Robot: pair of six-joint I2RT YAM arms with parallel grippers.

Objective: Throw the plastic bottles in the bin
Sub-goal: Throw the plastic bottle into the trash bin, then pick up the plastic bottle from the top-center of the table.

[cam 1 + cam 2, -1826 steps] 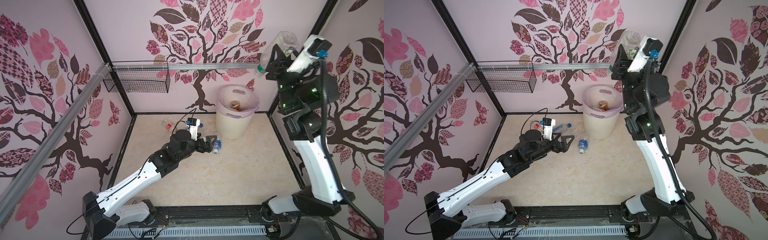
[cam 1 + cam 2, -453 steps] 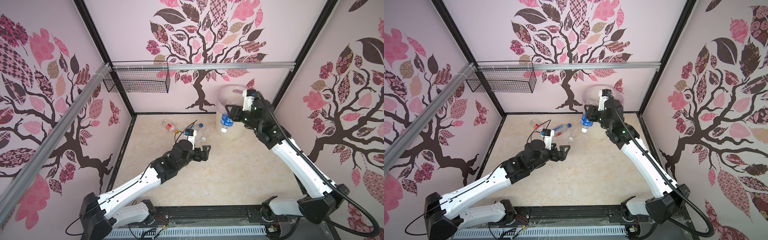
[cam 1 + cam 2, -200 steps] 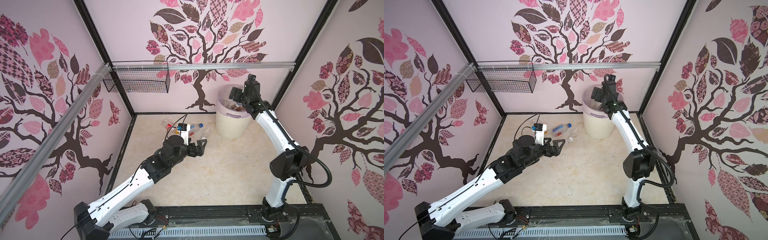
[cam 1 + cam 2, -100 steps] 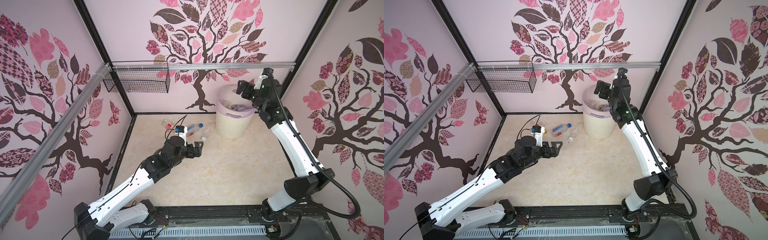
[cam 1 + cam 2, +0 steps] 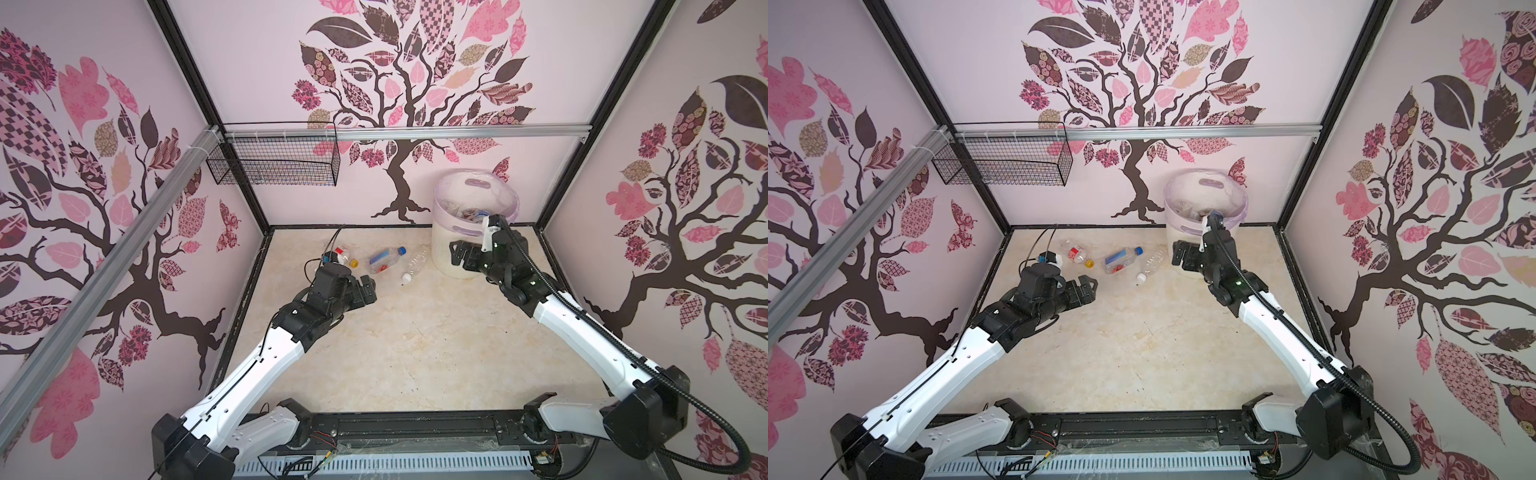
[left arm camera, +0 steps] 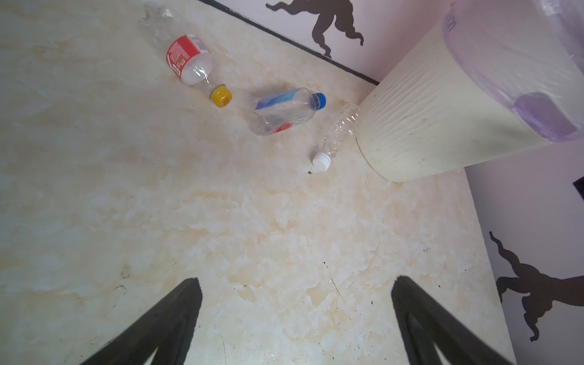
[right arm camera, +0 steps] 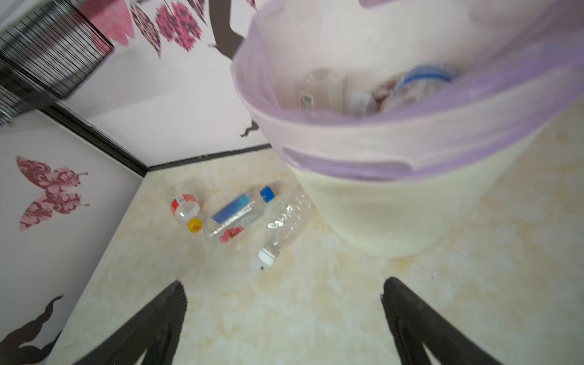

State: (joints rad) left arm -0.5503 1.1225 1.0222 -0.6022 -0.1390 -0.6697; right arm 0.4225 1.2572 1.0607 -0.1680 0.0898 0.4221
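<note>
Looking across your cell, you had both arms stretched out over the marbled tabletop (image 5: 395,353), neither holding anything. Your left gripper (image 5: 368,293) hung w/ its jaws spread wide and empty (the left wrist view showed only bare surface between the two black fingers (image 6: 170,322)), near the row of bottles but short of it. Your right gripper (image 5: 457,254) was likewise wide open and empty, held on the near side of the bin (image 5: 440,262), apart from its wall in the right wrist view. Three plastic bottles lay on their sides on the tabletop, in a loose row running from back left toward the bin: the red-label bottle (image 5: 343,250) w/ a yellow cap, then the blue-cap bottle (image 5: 384,259) just beside it, then the clear bottle (image 5: 415,266) w/ a white cap, its base end just beside the bin's foot. Several more bottles (image 5: 469,214) sat inside the bin, in the lilac bag (image 7: 395,158) lining it. That bin stood upright at the back, right of centre, close to the rear wall. At back left, a black wire basket (image 5: 274,166) hung from the rail.
</note>
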